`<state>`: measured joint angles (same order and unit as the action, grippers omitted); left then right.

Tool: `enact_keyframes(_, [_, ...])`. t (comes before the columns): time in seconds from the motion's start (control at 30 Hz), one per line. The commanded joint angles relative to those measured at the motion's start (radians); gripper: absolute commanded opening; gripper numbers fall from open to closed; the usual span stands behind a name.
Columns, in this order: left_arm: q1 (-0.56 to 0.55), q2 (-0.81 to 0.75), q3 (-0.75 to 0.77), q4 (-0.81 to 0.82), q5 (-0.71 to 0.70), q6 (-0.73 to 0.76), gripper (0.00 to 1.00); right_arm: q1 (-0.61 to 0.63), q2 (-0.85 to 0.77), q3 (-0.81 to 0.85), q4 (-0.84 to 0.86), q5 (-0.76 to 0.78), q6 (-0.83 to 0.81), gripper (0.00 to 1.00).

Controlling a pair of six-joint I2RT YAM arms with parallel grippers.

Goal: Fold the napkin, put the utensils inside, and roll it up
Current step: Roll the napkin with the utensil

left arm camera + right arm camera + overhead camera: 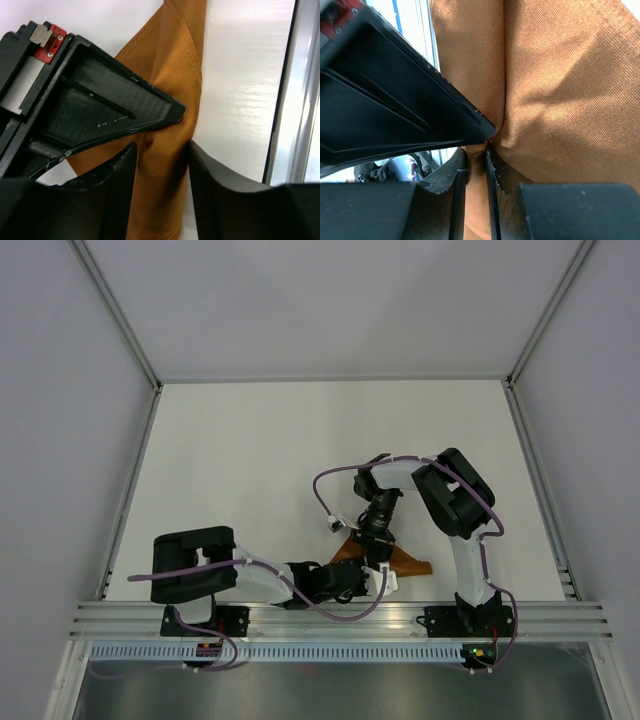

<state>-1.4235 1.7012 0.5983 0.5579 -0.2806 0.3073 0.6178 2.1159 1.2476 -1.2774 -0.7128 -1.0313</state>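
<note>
As the napkin (pixel 405 562) lies: it is no flat square but a narrow, layered band with slanting overlaps and 1 corner fanning out, so I judge the folding done.
Utensils: none shows in any of the 3 views. They may be wrapped inside the cloth or hidden under the arms, and I cannot tell which.
Roll: the band looks loose and partly flat. My reading is that the rolling is in hand, not finished.
Left to do: tighten the roll to its end, and first make sure the cutlery really is inside.
Rail (pixel 120 620): the aluminium rail at the near edge is my landmark. The napkin lies just beyond it and runs roughly alongside it, in front of the stretch between the 2 arm bases.
Right gripper (pixel 476 156): it reaches back toward the rail from the far side. Its jaws are nearly together, pinching a pleat of the napkin at their tips.
Left gripper (pixel 162 150): it sits low, just beyond the rail, with its jaws spread part way and standing either side of the band. Cloth fills the gap, but whether the pads press it I cannot tell.
Both grippers: their tips almost meet over the same stretch of cloth, the right tip just ahead of the left's gap.
</note>
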Motion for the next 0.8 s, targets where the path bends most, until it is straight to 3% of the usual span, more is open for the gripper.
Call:
enact_keyframes(0.0, [0.014,0.044,0.018,-0.062,0.075,0.003,0.47,0.005,0.035,-0.013,0.263,0.177,-0.047,0.01])
enact_keyframes(0.03, [0.015,0.052,0.02,-0.07,0.089,-0.003,0.43,0.005,0.033,-0.011,0.265,0.176,-0.046,0.0])
enact_keyframes(0.07, [0.015,0.058,0.024,-0.084,0.102,-0.016,0.3,0.005,0.033,-0.007,0.265,0.176,-0.044,0.01])
enact_keyframes(0.17, [0.02,0.074,0.027,-0.098,0.147,-0.04,0.17,0.005,0.03,0.004,0.265,0.171,-0.033,0.02])
enact_keyframes(0.27, [0.031,0.078,0.032,-0.121,0.176,-0.065,0.03,0.003,0.007,0.007,0.274,0.165,-0.006,0.16])
enact_keyframes(0.4, [0.066,0.058,0.018,-0.127,0.263,-0.115,0.02,-0.006,-0.069,0.006,0.296,0.148,0.046,0.36])
enact_keyframes(0.5, [0.115,0.044,0.0,-0.118,0.343,-0.168,0.02,-0.036,-0.144,0.019,0.306,0.133,0.094,0.44])
enact_keyframes(0.77, [0.225,0.063,0.021,-0.157,0.481,-0.252,0.02,-0.212,-0.336,0.032,0.469,0.131,0.253,0.5])
